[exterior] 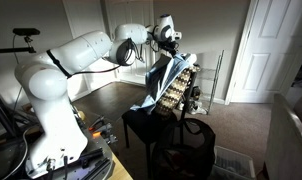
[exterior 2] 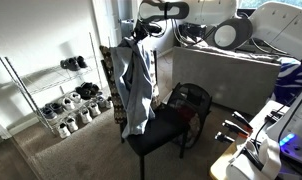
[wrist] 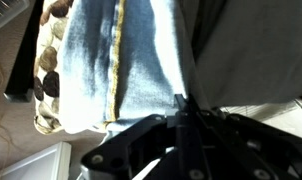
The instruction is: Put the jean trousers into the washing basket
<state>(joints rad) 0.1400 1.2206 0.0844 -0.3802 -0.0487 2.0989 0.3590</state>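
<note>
The jean trousers hang limp from my gripper, draped over the back of a black chair. In both exterior views the blue legs dangle down to the seat; they also show in an exterior view. The wrist view shows pale blue denim with a yellow seam, pinched between my shut fingers. The washing basket, black and soft-sided with a thin rim, stands beside the chair, below and to the side of the trousers. It also shows in an exterior view.
A brown-and-cream chequered woven object stands upright right behind the trousers, also in the wrist view. A wire shoe rack stands by the wall. A white door is beyond the basket.
</note>
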